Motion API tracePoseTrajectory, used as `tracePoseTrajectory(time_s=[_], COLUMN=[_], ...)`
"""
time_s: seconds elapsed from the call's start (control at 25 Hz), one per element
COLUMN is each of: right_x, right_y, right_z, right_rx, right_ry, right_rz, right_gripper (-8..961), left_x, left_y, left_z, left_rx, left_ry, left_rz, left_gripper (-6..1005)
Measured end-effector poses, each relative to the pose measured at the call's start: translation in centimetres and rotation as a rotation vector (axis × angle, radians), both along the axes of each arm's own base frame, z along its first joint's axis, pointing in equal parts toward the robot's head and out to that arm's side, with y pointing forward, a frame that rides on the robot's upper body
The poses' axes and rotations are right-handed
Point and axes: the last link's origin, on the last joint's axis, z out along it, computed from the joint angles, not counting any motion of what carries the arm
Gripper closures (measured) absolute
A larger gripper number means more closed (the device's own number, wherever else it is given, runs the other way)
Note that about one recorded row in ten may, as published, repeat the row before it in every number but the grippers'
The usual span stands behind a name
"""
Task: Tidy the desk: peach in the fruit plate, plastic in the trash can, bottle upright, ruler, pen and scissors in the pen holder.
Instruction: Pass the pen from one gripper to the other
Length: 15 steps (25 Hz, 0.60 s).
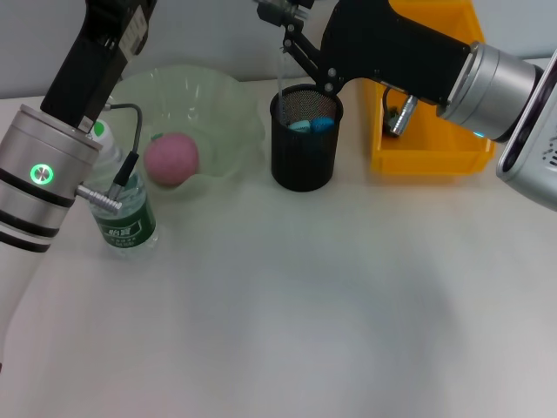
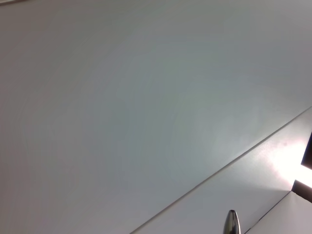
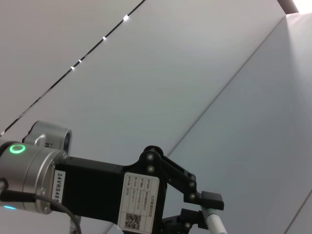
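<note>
Two arms are in frame, both black with silver wrist collars. The right pincer (image 1: pixel 283 24) is at the far middle of the tabletop (image 1: pixel 305 305), directly above the pen holder (image 1: pixel 301 161), pressed together on the other end of the pen that the left pincer holds. The ruler is a thin clear plastic strip, standing upright, with its lower end inside the holder's rim. There is one pen holder, a round black mesh cup. Two rounded blue plastic pieces (image 1: pixel 312 124) show inside it, one paler than the other; I cannot tell what they belong to. The left arm rises from the near left and leaves the head view at the top. The left pincer (image 3: pixel 197 209) shows only in the right wrist view, held high against the ceiling and pinching one pen (image 3: pixel 214 225), a smooth white round stick. The left wrist view shows ceiling panels and one pointed metal tip (image 2: pixel 232 223). One fruit plate (image 1: pixel 222 104) sits far left, pale green and translucent with a wavy edge. One peach (image 1: pixel 171 158), pink, round and matt, rests inside it toward the near side. One bottle (image 1: pixel 129 218) of clear plastic with a green label stands upright just near-left of the plate, partly hidden behind the left arm's wrist. One yellow bin (image 1: pixel 431 148), boxy hard plastic, sits far right, behind the right arm and just right of the holder. The tabletop is smooth and off-white.
</note>
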Motion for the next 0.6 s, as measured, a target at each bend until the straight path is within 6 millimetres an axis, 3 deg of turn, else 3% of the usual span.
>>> tracePoseTrajectory(time_s=[0.24, 0.6], right_x=[-0.02, 0.04], right_y=[-0.09, -0.04], right_z=[0.02, 0.04], right_rx=[-0.002, 0.000], right_ry=[0.003, 0.002], right_rz=[0.005, 0.000], right_gripper=[822, 823], left_x=[0.22, -0.07], left_y=[0.10, 0.12], left_z=[-0.04, 0.09], left_rx=[-0.003, 0.005], left_ry=[0.004, 0.004], left_rz=[-0.009, 0.003], left_gripper=[843, 689])
